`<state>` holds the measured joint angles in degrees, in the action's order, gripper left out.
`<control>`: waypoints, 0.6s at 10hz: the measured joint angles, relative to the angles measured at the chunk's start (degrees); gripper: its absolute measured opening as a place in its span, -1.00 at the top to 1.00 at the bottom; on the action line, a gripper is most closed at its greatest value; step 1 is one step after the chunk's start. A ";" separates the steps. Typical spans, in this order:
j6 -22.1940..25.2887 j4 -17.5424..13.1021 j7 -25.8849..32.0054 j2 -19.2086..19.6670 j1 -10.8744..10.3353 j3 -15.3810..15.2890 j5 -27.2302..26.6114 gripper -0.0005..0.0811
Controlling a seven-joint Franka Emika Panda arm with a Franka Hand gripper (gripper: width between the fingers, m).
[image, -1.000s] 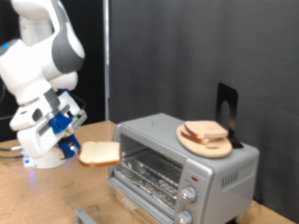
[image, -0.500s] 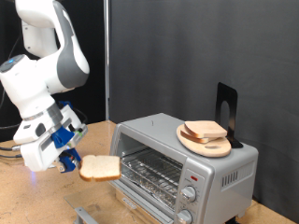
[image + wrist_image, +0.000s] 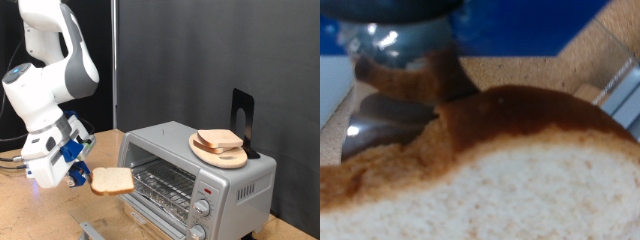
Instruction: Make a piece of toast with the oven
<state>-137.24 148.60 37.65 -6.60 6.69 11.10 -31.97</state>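
Dark curtains hang behind the oven (image 3: 195, 170), which sits on a wooden table (image 3: 40, 215) with its door down. My gripper (image 3: 84, 177) is clamped on the piece of toast (image 3: 112, 180), held level just outside the oven's open front. Two more bread slices lie on a round plate (image 3: 218, 153) on the oven's top.

The piece of toast (image 3: 510, 170) is blurred, cut off by edges.

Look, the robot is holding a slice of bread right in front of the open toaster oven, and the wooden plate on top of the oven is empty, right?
Not quite. The wooden plate on top of the oven isn't empty: the exterior view shows two more bread slices lying on it. The rest is right: the gripper holds the piece of toast in front of the open oven.
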 joint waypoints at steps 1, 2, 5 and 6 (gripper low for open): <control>0.05 -0.99 0.59 1.11 -0.10 -0.47 2.11 0.03; -0.59 -2.03 1.62 2.27 -0.25 -1.11 2.75 0.03; -1.53 -4.79 2.73 5.06 -0.96 -3.03 2.41 0.03; -1.53 -5.35 2.72 5.50 -1.26 -3.74 2.37 0.03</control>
<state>-138.77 143.25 40.37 -1.09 5.43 7.37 -29.60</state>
